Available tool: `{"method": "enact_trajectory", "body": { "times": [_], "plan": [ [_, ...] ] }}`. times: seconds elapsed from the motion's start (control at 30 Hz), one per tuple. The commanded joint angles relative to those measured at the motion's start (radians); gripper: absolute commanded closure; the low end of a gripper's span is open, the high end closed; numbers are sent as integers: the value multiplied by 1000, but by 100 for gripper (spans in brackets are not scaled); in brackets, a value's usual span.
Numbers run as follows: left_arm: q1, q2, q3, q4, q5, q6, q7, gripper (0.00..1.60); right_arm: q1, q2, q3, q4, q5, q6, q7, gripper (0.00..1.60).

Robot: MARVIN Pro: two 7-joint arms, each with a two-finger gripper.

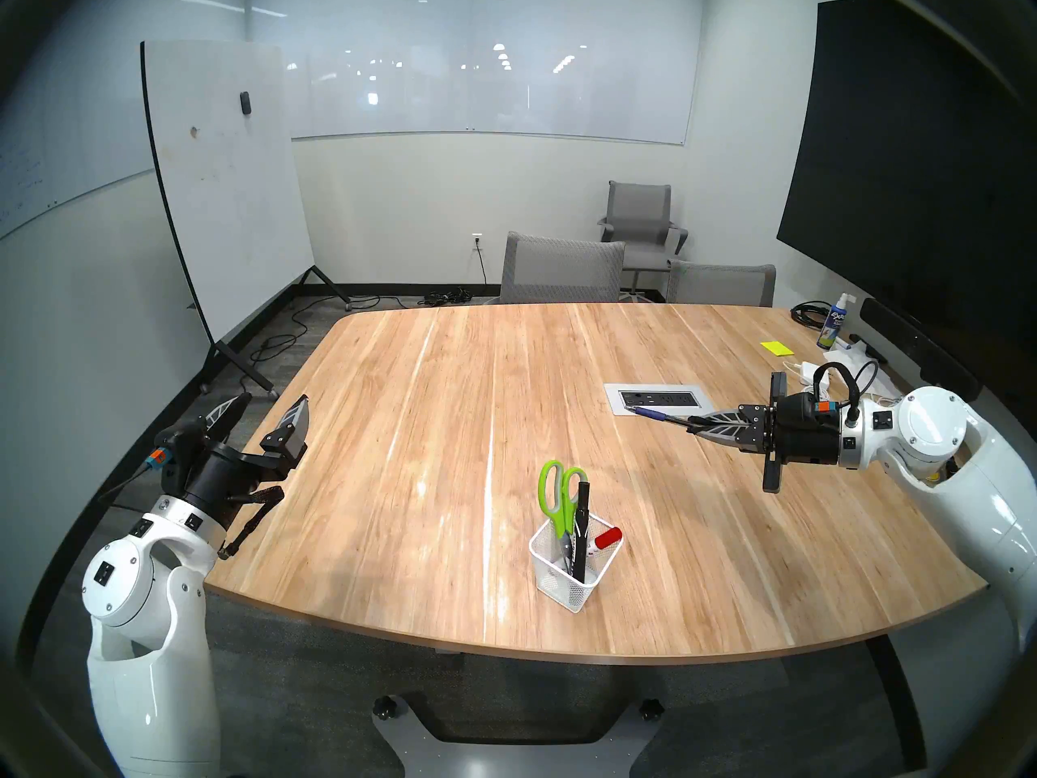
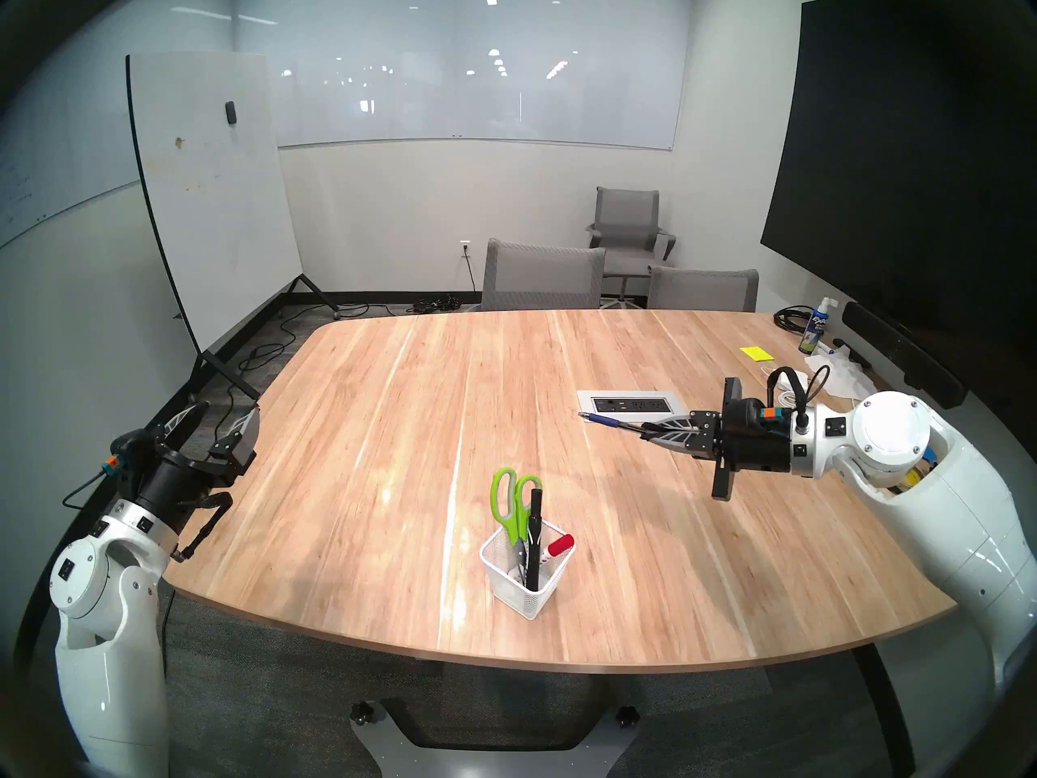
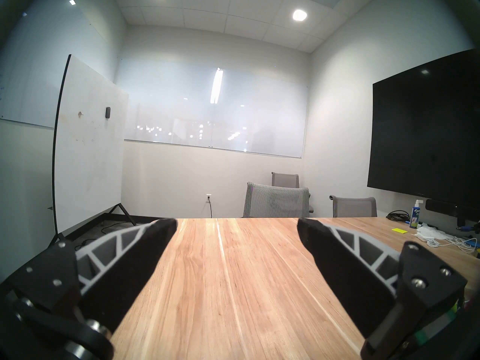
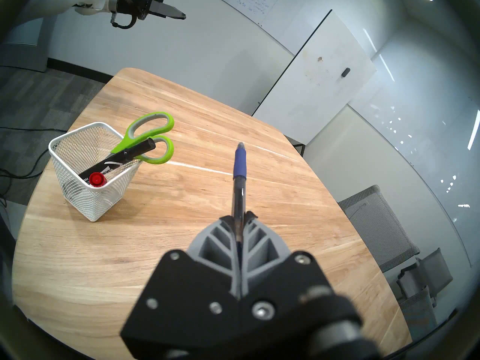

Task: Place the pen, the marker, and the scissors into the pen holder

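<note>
The white mesh pen holder (image 1: 572,583) (image 2: 524,589) (image 4: 85,195) stands near the table's front edge. In it stand the green-handled scissors (image 1: 555,493) (image 2: 508,499) (image 4: 153,133), a black marker (image 1: 581,527) (image 2: 533,530) (image 4: 122,159) and a red-capped marker (image 1: 609,537) (image 2: 560,545) (image 4: 97,179). My right gripper (image 1: 698,423) (image 2: 651,430) (image 4: 240,218), above the table's right side, is shut on the blue pen (image 1: 654,415) (image 2: 609,421) (image 4: 240,167), which points away from the fingers, clear of the holder. My left gripper (image 1: 269,409) (image 2: 227,417) (image 3: 237,227) hangs open and empty over the table's left edge.
A power outlet plate (image 1: 654,399) is set into the wooden table (image 1: 449,423) under the pen. A spray bottle (image 1: 830,322), yellow sticky notes (image 1: 775,347), cables and tissues lie at the far right. Grey chairs (image 1: 561,271) stand behind; a whiteboard (image 1: 224,198) stands at left.
</note>
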Motion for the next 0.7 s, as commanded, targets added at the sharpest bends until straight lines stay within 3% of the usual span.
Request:
{"method": "enact_trajectory", "body": {
  "times": [0.0, 0.67],
  "plan": [
    [-1, -2, 2, -22, 0, -1, 1, 0, 14, 3, 11, -5, 2, -1, -3, 160],
    [-1, -2, 2, -22, 1, -1, 1, 0, 14, 3, 11, -5, 2, -1, -3, 160]
  ]
}}
